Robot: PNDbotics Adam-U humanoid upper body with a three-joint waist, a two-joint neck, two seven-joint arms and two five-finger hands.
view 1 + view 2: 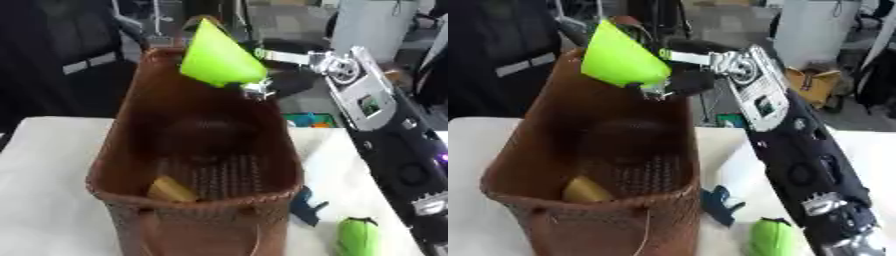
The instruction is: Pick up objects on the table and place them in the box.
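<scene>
Looking down on a white table (52, 165) carrying a tall brown woven basket (206, 145) near its front edge, open at the top, with a loop handle rising at its far rim

Reaching in from the right side: the robot's right arm (785, 145), black with silver joints, stretching up and across towards the basket's far rim

Gripping a bright green cone (217, 55) in the right hand (284, 82), fingers clamped on the cone's lower edge at the right; holding the cone above the basket's far right rim, tilted, narrow end down to the right at the hand, wide end facing up and left

Lying inside the basket, at the bottom near its front left wall: a yellow piece (171, 190), shape unclear

Resting on the table just right of the basket's base, near the front edge: a small dark blue object (306, 205), too blurred to identify

Sitting further right, near the table's front right corner: a green rounded object (357, 236) with a dark tip, partly beside the arm

Showing at the table's far edge, behind the arm: a small teal and orange item (308, 120)

Not appearing in either view: the left hand
</scene>
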